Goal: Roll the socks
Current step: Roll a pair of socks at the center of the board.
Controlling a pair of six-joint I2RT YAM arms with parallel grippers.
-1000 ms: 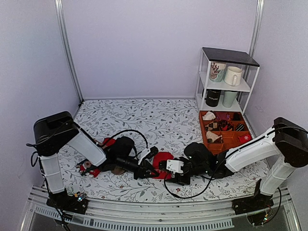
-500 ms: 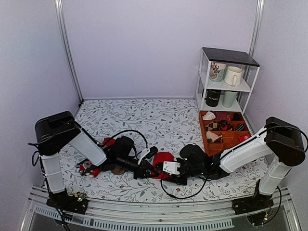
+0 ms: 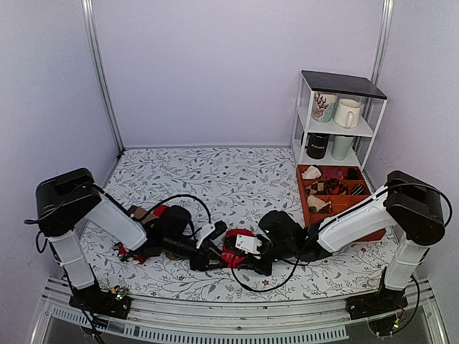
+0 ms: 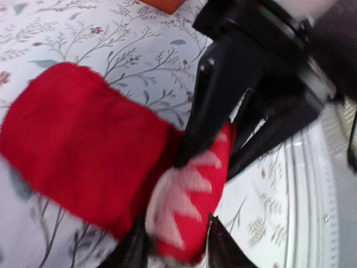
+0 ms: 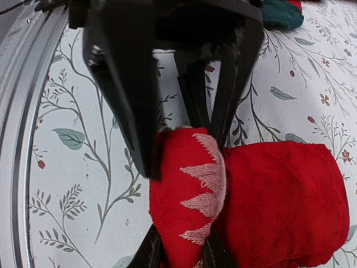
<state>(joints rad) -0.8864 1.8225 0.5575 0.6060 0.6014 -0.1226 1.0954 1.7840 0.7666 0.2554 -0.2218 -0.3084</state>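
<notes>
Right wrist view: right gripper (image 5: 181,252) pinches the patterned end of the socks (image 5: 273,195) on the table (image 5: 78,184). Left gripper (image 4: 175,251) straddles that end, and whether it clamps cannot be told. Rolling appears to be in hand; the next move likely calls for turning this end over the red body.

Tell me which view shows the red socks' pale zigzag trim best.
Right wrist: the socks are in sharp focus, with the pale zigzag trim clear along the folded end. Left wrist shows the same trim, but blurred. Top external shows only a small red patch, and the trim cannot be made out.
</notes>
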